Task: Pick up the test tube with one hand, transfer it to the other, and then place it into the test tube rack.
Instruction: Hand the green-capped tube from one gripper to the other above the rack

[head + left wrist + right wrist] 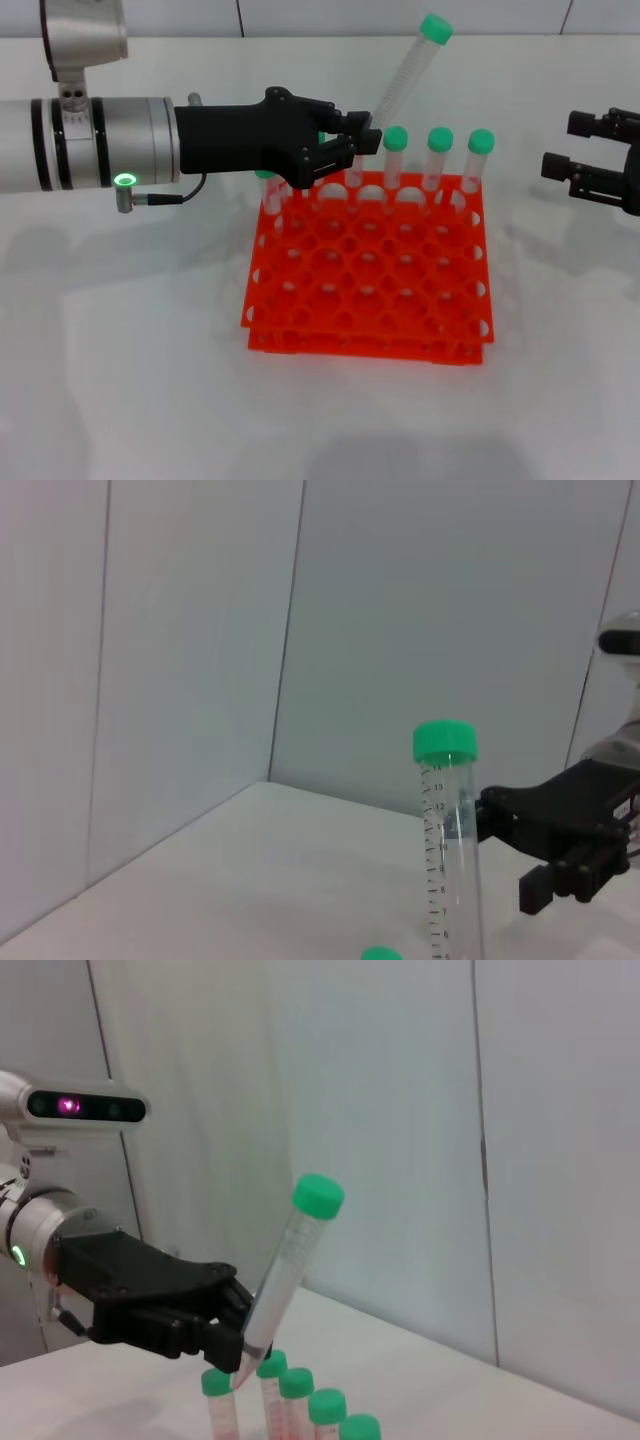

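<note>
Left gripper [352, 140] pinched test tube [407, 70] above orange test tube rack [370, 275], tube tilted toward 1 o'clock. Right gripper [590, 160] at 3 o'clock, fingers spread. White table [120, 350], pale wall panels [180, 630].

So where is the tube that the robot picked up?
In the head view the test tube is tilted in the left gripper, above the back row of the test tube rack, left of three standing tubes.

The left gripper [238, 1345] clamps the lower end of a test tube [285, 1270], which slants upward and away from its fingers, green cap uppermost. Just below the fingertips stands a row of green-capped tubes [297, 1400].
</note>
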{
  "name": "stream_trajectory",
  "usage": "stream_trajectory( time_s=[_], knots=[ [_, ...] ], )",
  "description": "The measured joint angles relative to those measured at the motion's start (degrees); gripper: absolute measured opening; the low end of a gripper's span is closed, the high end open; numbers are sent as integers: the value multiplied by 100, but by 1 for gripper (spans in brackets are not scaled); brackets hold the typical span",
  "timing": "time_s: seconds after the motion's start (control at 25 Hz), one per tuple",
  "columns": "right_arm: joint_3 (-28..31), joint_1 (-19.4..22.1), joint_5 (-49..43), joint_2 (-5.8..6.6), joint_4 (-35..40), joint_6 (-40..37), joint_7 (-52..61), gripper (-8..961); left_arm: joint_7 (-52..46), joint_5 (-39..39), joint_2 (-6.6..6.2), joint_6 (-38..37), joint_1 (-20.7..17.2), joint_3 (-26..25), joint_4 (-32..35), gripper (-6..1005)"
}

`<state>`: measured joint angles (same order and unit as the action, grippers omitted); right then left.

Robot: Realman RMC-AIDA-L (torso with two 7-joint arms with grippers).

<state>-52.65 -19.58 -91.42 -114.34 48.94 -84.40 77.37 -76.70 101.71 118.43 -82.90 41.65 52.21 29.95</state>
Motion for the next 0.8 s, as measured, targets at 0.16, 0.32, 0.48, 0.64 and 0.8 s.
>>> stream_trajectory(
  time_s=[0.16, 0.32, 0.48, 0.64, 0.8],
  knots=[
    [0, 32, 13, -34, 193, -6, 52, 675, 46, 33, 25, -5, -8, 6, 2, 191],
    [-12, -11, 15, -41, 204, -7, 127, 675, 63, 40, 36, -14, -16, 14, 2, 191],
    [-23, -58, 43, -56, 204, -10, 165, 675, 65, 49, 39, -32, -22, 30, -8, 191],
    [-49, -77, 161, -63, 204, -17, 173, 675, 68, 57, 40, -34, -22, 101, -31, 191],
    [-70, -128, 214, -69, 197, -26, 173, 675, 73, 84, 40, -27, -20, 149, -39, 191]
  ],
)
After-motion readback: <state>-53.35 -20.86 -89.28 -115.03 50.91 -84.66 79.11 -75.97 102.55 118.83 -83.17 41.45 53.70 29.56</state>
